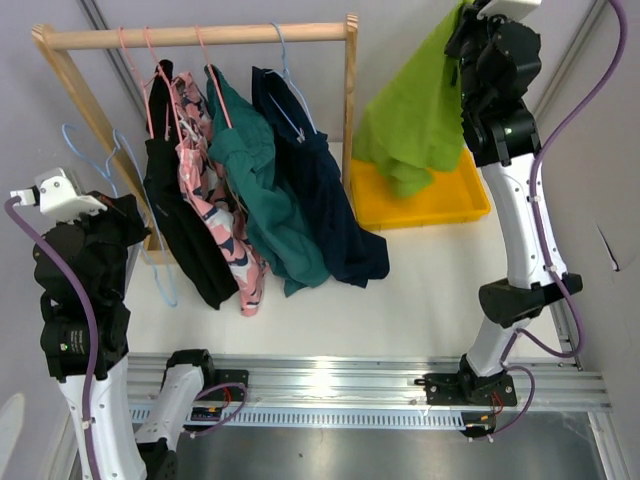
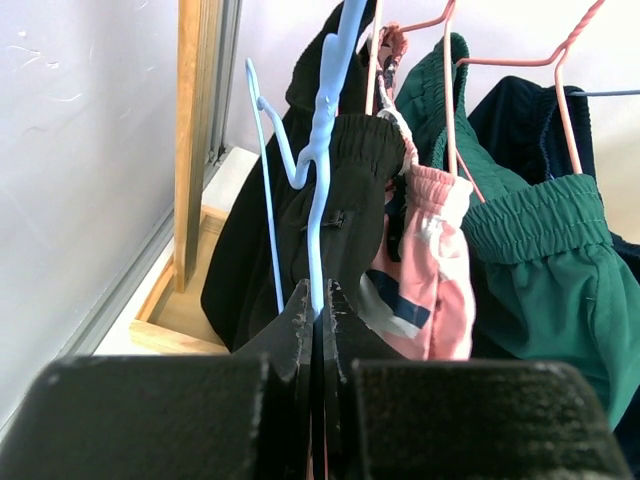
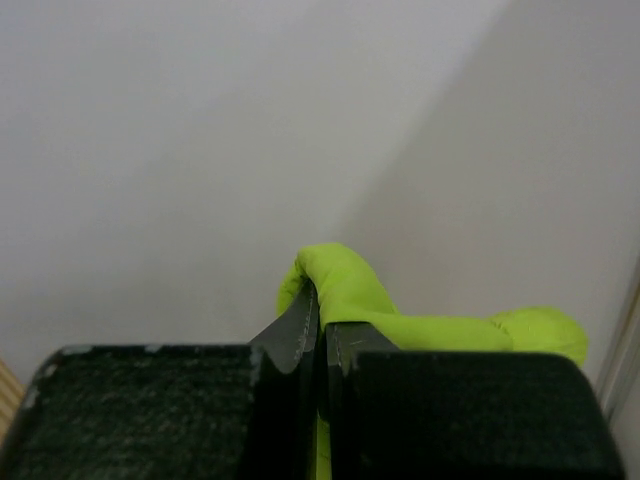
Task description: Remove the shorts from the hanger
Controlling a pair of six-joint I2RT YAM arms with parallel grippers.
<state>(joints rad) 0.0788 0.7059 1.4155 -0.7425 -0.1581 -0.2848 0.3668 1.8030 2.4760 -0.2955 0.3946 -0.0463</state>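
Observation:
My right gripper is raised high at the back right, shut on lime green shorts that hang from it above a yellow tray. In the right wrist view the green cloth is pinched between the closed fingers of the gripper. My left gripper, left of the rack, is shut on a bare light blue hanger, with its tips clamped on the wire. The hanger shows faintly in the top view.
A wooden rack holds black shorts, pink patterned shorts, teal shorts and navy shorts on hangers. Its left post stands close to my left gripper. A wall lies at the left.

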